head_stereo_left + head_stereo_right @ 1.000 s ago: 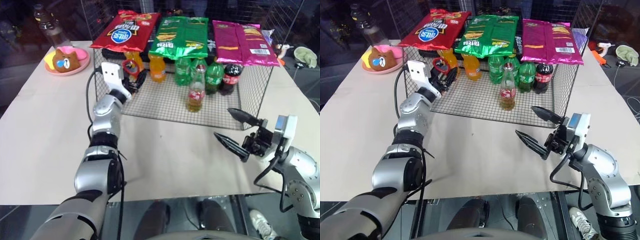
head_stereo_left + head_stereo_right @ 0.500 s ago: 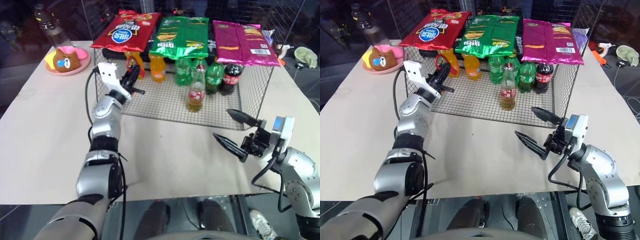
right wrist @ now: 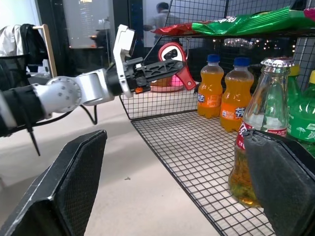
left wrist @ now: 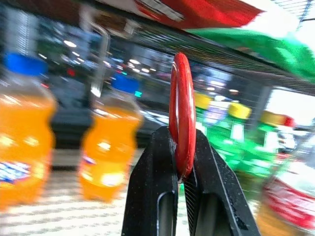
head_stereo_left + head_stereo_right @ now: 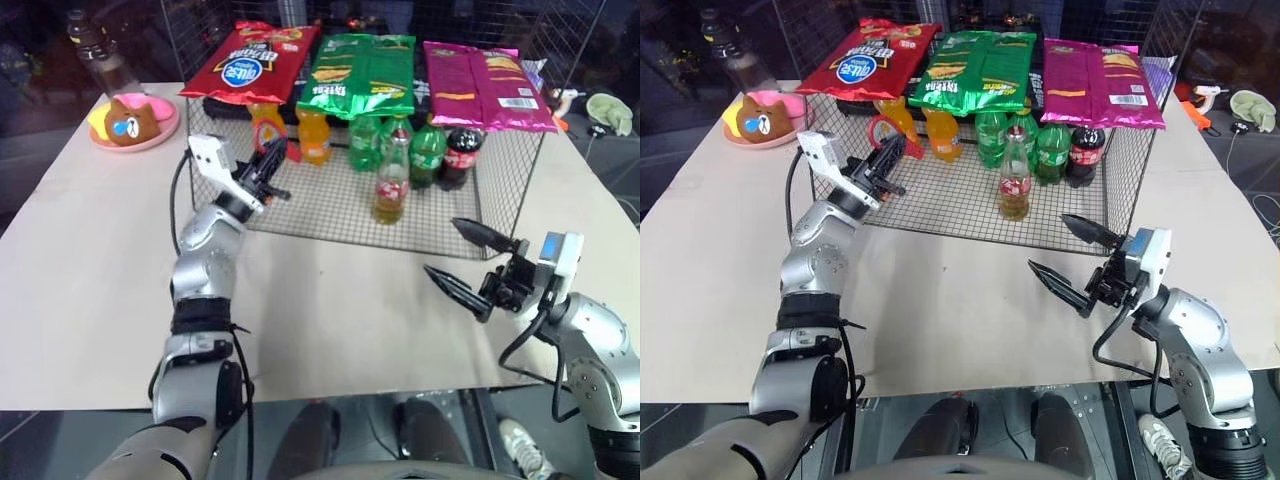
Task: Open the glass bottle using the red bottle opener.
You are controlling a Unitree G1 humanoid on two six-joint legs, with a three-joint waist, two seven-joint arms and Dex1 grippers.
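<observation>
The glass bottle [image 5: 392,182] of amber drink stands upright on the wire shelf floor, with a red-and-white label and a silver cap [image 3: 273,62]. The red bottle opener [image 5: 881,129] is pinched edge-on by its handle in my left gripper [image 5: 892,150], which is shut on it; its ring head [image 3: 174,52] sticks out past the fingertips. The left gripper hovers at the shelf's left front, well left of the bottle. My right gripper [image 5: 442,247] stands open over the table in front of the shelf, right of the bottle, with nothing between its fingers [image 3: 74,187].
A wire rack [image 5: 330,215] holds orange soda bottles [image 5: 315,135], green bottles [image 5: 430,150] and a cola bottle [image 5: 462,155] behind the glass bottle. Chip bags [image 5: 365,70] lie on its top. A pink plate [image 5: 160,130] with a bear toy sits far left.
My left gripper has shut on the red opener, rolled its wrist and drawn back a little from the rack's left corner. The right arm has stayed in place.
</observation>
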